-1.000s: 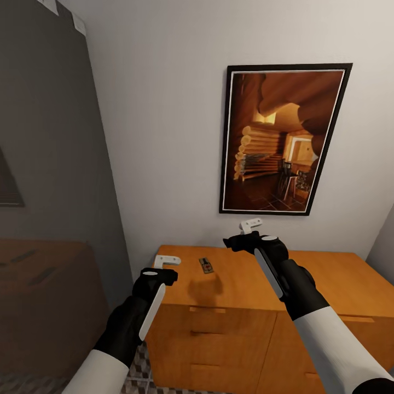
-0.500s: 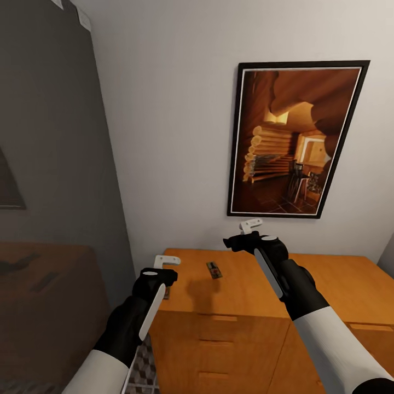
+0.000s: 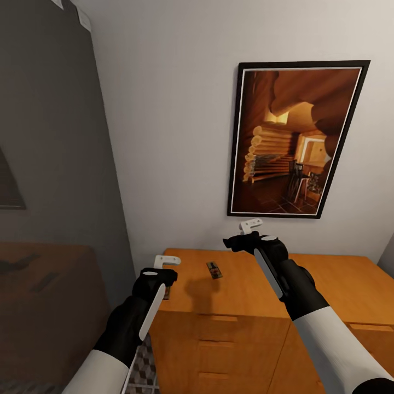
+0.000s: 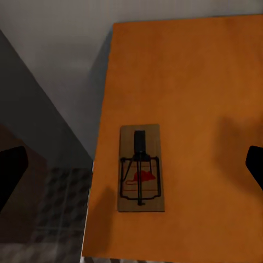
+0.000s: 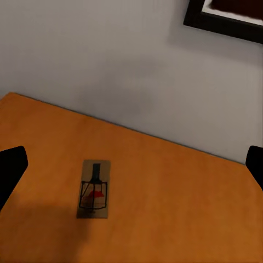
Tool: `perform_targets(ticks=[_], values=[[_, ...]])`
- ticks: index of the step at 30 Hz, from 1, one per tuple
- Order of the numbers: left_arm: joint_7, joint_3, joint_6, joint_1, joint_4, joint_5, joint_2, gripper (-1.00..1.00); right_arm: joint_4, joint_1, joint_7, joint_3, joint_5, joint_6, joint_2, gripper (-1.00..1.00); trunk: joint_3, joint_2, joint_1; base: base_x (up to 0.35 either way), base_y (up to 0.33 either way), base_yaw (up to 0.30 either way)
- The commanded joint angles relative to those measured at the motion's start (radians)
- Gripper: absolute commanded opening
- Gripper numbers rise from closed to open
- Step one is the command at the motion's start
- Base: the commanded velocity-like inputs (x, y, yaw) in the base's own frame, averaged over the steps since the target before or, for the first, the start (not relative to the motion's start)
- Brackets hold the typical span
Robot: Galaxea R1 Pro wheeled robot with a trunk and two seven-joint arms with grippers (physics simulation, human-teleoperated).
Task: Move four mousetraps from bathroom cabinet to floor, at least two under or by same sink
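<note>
**Ana:** Plain grey wall, a framed picture (image 3: 298, 139) of a log interior, and under it the orange-brown cabinet (image 3: 328, 273) the robot faces. Where are the traps?

**Ben:** Two lie flat on the cabinet top. One mousetrap (image 3: 214, 270) sits near the back, between the two arms. The other mousetrap (image 4: 141, 167) lies close to the top's left edge, right under the left hand (image 3: 167, 261); in the head view the left wrist covers most of it. I can't find the other two.

**Ana:** And the hands?

**Ben:** The left hand hangs above the near-edge trap, its dark fingertips (image 4: 11, 172) at the far sides of its wrist view, so it is spread wide and empty. The right hand (image 3: 251, 224) hovers higher over the cabinet, and its wrist view shows the back trap (image 5: 93, 188) between fingertips (image 5: 12, 167) equally far apart. Also wide, also empty.

**Ana:** How will a trap handle?

**Ben:** My guess: light, stiff, a thin wooden board with a wire bar and spring on top. Lying flush, it gives little to catch. I'd pinch across the board's long side edges, coming straight down, and keep off the wire. The one by the left edge looks easier, with bare floor tiles (image 4: 66, 203) showing just beyond the drop.
</note>
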Motion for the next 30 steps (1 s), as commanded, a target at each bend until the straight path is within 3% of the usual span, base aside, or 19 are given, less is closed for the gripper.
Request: perform_targets(ticks=[1, 18, 30], values=[[0.008, -0.001, 0.003, 0.0, -0.001, 0.008, 0.0, 1.0, -0.001, -0.001, -0.002, 0.002, -0.006, 0.004, -0.001, 1.0, 0.0, -0.001, 0.0, 0.0, 0.0, 0.0], [0.007, -0.002, 0.002, 0.0, 0.004, 0.008, 0.0, 1.0, 0.006, -0.001, -0.007, 0.004, -0.004, 0.005, -0.001, 1.0, 0.0, -0.001, 0.0, 0.0, 0.0, 0.0], [0.006, -0.003, 0.002, 0.0, 0.007, 0.009, 0.0, 1.0, 0.01, -0.001, -0.011, 0.04, -0.003, 0.005, -0.001, 1.0, 0.0, -0.001, 0.0, 0.039, 0.0, 0.0]])
